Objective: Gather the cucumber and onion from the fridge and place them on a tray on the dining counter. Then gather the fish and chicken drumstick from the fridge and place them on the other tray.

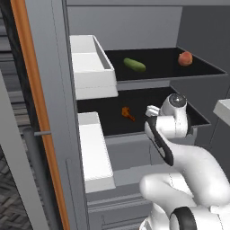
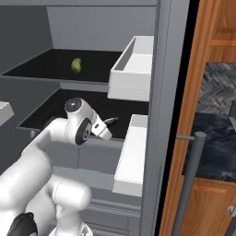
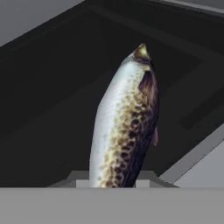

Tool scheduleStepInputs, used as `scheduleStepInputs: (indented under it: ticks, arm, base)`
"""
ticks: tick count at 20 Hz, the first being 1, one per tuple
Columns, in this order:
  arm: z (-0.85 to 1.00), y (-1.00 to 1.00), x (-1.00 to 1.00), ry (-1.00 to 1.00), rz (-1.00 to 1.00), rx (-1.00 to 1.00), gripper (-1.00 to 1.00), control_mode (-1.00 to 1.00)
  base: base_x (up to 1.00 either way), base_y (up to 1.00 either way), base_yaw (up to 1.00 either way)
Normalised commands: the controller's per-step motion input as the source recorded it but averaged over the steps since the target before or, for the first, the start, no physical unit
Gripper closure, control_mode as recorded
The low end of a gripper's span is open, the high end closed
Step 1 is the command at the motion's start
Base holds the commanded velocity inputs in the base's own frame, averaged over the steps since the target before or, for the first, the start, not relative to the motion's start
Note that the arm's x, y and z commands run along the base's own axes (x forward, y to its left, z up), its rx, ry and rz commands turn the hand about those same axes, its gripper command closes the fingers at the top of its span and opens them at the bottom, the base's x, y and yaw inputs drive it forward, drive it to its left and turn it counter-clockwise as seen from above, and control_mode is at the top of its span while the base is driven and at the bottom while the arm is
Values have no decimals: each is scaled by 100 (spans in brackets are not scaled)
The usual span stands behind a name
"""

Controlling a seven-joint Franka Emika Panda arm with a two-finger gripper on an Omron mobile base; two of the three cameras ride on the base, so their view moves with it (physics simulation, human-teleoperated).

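The fridge (image 1: pixel 126 27) stands open. On its upper black shelf lie the dark green cucumber (image 1: pixel 134 64) (image 2: pixel 76 65) and, further right, the reddish-orange onion (image 1: pixel 185 58). The orange-brown chicken drumstick (image 1: pixel 127 113) rests on the lower shelf. My gripper (image 3: pixel 111 180) (image 2: pixel 106 124) reaches over that lower shelf and is shut on the fish (image 3: pixel 124 122), a silvery, brown-spotted body that rises from between the fingertips (image 3: pixel 81 178). Its dark end pokes out past the hand (image 2: pixel 112 120). Both trays and the dining counter are out of view.
White door bins (image 1: pixel 92 67) (image 1: pixel 94 150) hang on the open left door, and others (image 2: pixel 133 69) (image 2: pixel 131 156) on the right door. A grey bar handle (image 2: pixel 191 175) and a wall counter (image 2: pixel 216 143) with wooden cupboards lie beyond the right door.
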Motion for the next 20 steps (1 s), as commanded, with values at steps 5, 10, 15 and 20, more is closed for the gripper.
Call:
scheduleStepInputs:
  ticks: [5,10,15,20]
  arm:
    - [66,22,-54,0,-8,0,100,-100]
    - [69,20,-59,2,-5,0,100,-100]
    - [60,3,-69,1,-2,0,100,-100]
    - [46,2,-84,0,0,0,100,-100]
  base:
    - [0,0,0]
    - [0,0,0]
    - [0,0,0]
    - [0,0,0]
